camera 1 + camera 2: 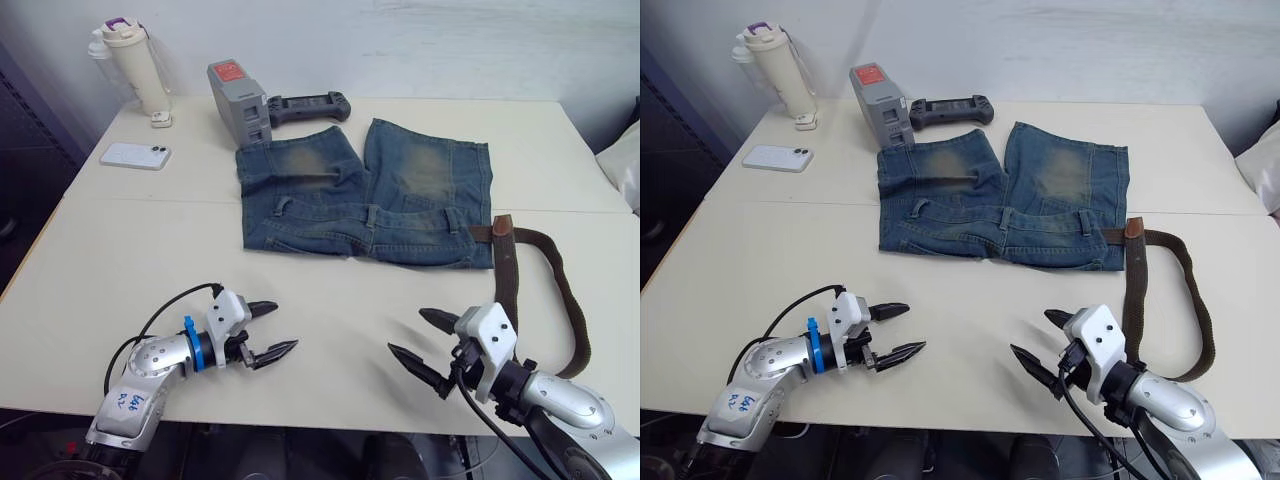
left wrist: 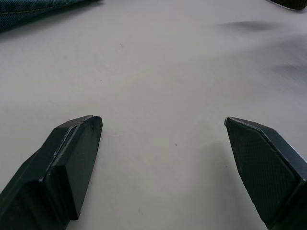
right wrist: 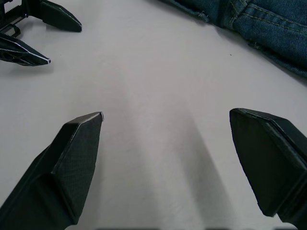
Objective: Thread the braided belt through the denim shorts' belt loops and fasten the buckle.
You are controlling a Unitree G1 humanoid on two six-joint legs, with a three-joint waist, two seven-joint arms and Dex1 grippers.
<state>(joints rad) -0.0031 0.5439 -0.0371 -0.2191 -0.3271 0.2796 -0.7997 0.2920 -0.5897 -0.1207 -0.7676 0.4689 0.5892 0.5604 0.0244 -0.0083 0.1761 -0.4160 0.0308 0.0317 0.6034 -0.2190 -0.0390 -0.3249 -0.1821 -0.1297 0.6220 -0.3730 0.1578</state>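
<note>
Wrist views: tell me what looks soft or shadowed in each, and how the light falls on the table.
Left wrist view: the left pincer is open, its near fingers soft-edged; faint grey shadow smudges lie on the table beyond. Right wrist view: the right pincer is open, with pale shadow bands running along the table from the fingers; the shorts show clear stitching. Light is diffuse in both, without glare.

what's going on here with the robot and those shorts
Nothing is being held yet. Both grippers, left and right, hover open over bare table in front of the denim shorts. The braided belt lies in a loop on the robot's right, one tan end at the shorts' waistband; it is not buckled.
</note>
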